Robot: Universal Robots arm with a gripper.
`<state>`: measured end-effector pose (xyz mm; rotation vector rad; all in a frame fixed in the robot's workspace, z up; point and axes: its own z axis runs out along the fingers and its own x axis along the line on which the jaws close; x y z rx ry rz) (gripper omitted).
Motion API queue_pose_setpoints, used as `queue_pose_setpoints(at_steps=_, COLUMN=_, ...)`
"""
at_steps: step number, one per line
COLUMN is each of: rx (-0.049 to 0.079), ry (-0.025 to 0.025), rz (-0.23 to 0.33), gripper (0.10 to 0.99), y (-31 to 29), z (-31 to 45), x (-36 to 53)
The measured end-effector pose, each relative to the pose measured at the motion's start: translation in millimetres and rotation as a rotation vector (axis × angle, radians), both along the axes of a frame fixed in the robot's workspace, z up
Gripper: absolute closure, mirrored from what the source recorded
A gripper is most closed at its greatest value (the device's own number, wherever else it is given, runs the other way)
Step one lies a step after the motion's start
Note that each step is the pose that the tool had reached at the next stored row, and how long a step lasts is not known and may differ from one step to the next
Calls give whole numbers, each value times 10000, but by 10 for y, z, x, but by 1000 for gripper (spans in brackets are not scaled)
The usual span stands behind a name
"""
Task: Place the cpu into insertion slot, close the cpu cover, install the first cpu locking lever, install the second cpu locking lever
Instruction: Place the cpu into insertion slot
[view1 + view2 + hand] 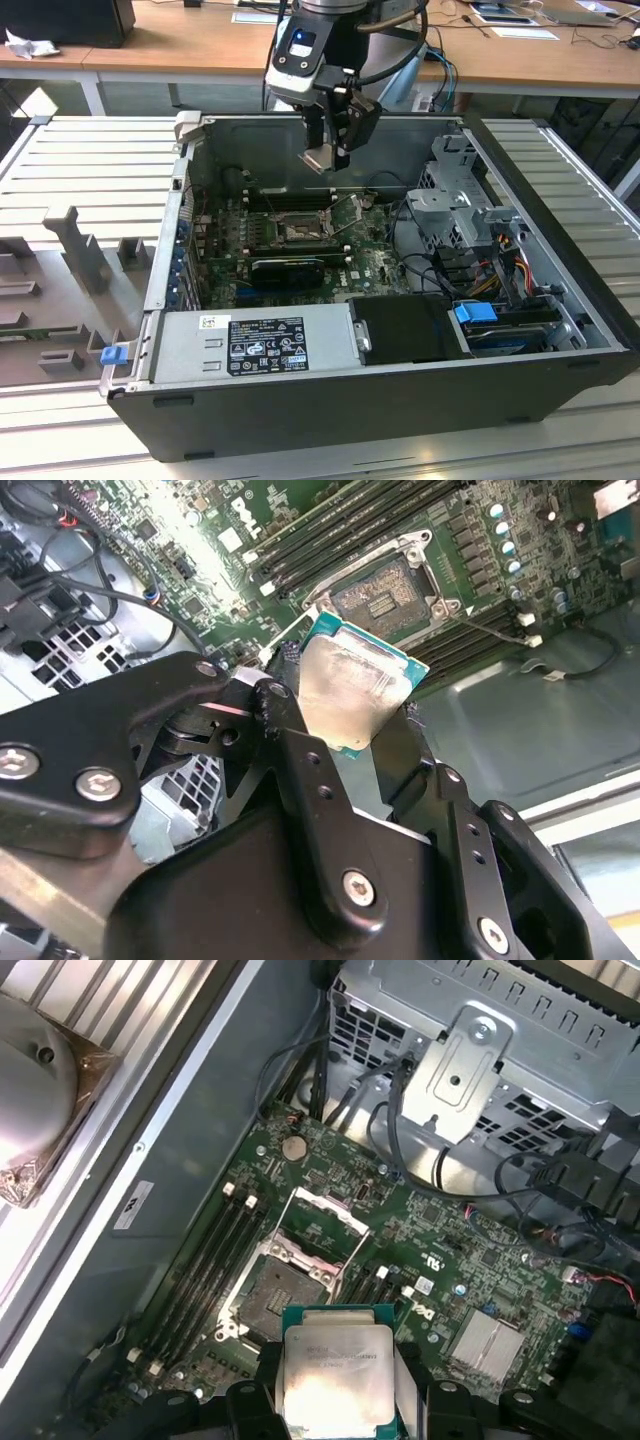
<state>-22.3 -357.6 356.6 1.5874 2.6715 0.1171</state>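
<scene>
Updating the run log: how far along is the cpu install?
Done: nothing seated. The cover stands open and the slot is bare.
In hand: the gripper is shut on the cpu, held in the air above the board.
Left: cpu into the slot, cover closed, and the two locking steps.

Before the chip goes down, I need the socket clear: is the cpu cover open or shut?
Open: the cpu cover stands raised off the insertion slot, whose dark contact bed lies bare.
</scene>
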Motion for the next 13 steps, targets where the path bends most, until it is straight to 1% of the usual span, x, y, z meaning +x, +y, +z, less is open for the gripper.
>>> queue_pose_setpoints(at_steps=2, rx=-1, ry=1, rz=-149, gripper=557, y=0, z=-13, x=0)
queue_pose_setpoints(at_steps=9, rx=-1, ry=1, rz=-159, gripper=557, y=0, z=-73, x=0)
queue_pose_setpoints(at_steps=13, rx=0, ry=0, rz=-181, gripper=557, y=0, z=-83, x=0)
